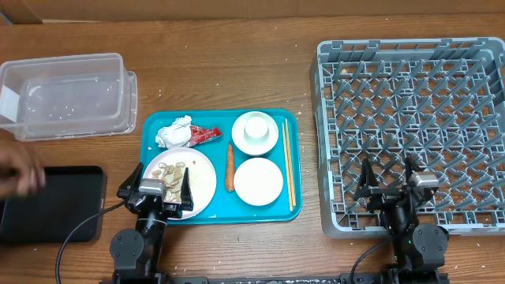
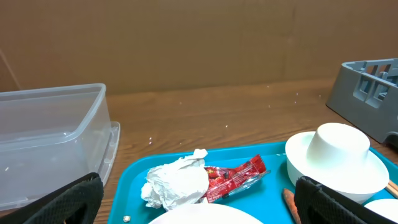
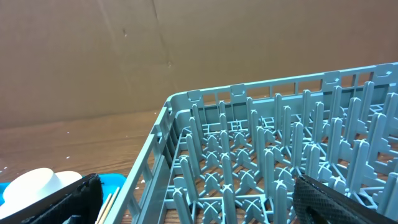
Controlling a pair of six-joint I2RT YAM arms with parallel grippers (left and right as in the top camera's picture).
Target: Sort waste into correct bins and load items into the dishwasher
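Observation:
On the teal tray (image 1: 154, 126) lie a crumpled napkin (image 1: 175, 132) (image 2: 177, 183), a red wrapper (image 1: 203, 136) (image 2: 235, 177) and a carrot (image 1: 230, 166). A large plate (image 1: 201, 185) bears beige scraps (image 1: 172, 169). A cup sits in one bowl (image 1: 255, 132) (image 2: 339, 155), and another bowl (image 1: 258, 181) is bare. The clear tub (image 1: 67, 95) and black tray (image 1: 51, 203) are at the left, the grey rack (image 1: 414, 118) (image 3: 261, 155) at the right. My left gripper (image 1: 160, 187) (image 2: 199, 208) hangs open over the plate's near edge. My right gripper (image 1: 388, 180) (image 3: 205, 202) is open above the rack's front left, holding nothing.
Chopsticks (image 1: 289, 170) lie along the teal tray's right side. A blurred hand (image 1: 20, 170) shows at the far left above the black tray. A cable (image 1: 79, 229) runs across the black tray's near corner. A cardboard wall stands behind the table.

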